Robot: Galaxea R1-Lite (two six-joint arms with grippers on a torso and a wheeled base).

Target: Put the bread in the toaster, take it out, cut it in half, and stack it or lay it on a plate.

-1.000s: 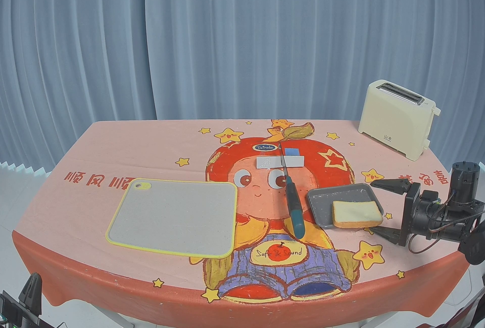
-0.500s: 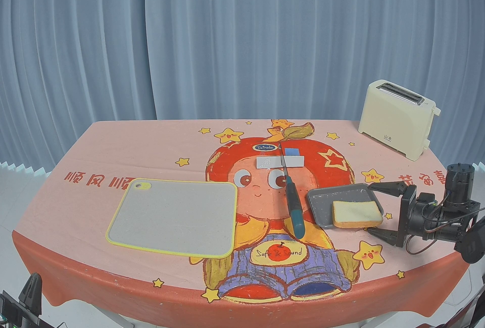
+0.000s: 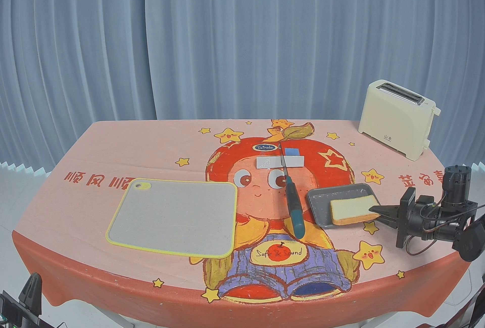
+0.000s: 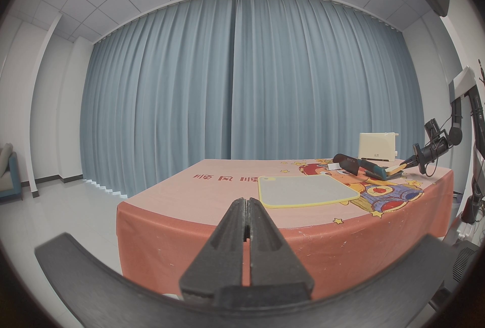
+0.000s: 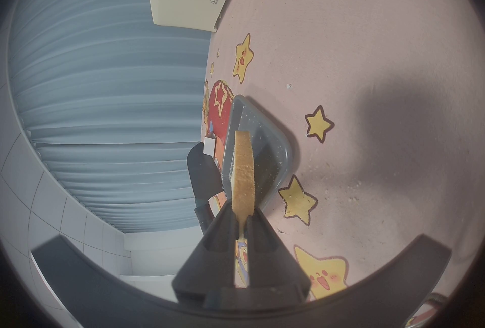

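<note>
Right arm: stretched low and nearly level over the table's right end, pointing left towards the tray.
Right gripper (image 3: 378,210): clamped on the right-hand edge of the bread (image 3: 347,209); in the right wrist view the slice shows edge-on, with one finger pressed against each flat face.
Left arm: off the table's left end, a little above the level of the tabletop, aimed back at the table.
Left gripper (image 4: 247,204): fingers pressed flat together with nothing between them.
Bread: a pale slice with a tan crust, over the right half of the tray, its held edge reaching past the tray's right rim. I cannot tell whether its underside touches the tray.
Tray (image 3: 319,198): grey, shallow and rectangular, right of the table's centre. It holds only the slice.
Knife (image 3: 294,203): just left of the tray, teal handle towards the robot, its blade lying across a strip of white and blue tape (image 3: 280,161).
Cutting board (image 3: 174,215): grey with a yellow rim, flat on the table's left half, well apart from the knife.
Toaster (image 3: 396,119): cream, at the far right corner, slots up.
Table (image 3: 126,152): covered by a pink cloth printed with a cartoon figure and yellow stars.
Room: blue pleated curtain (image 3: 242,31) behind the table, a tiled ceiling with a lit panel, a pale floor.
</note>
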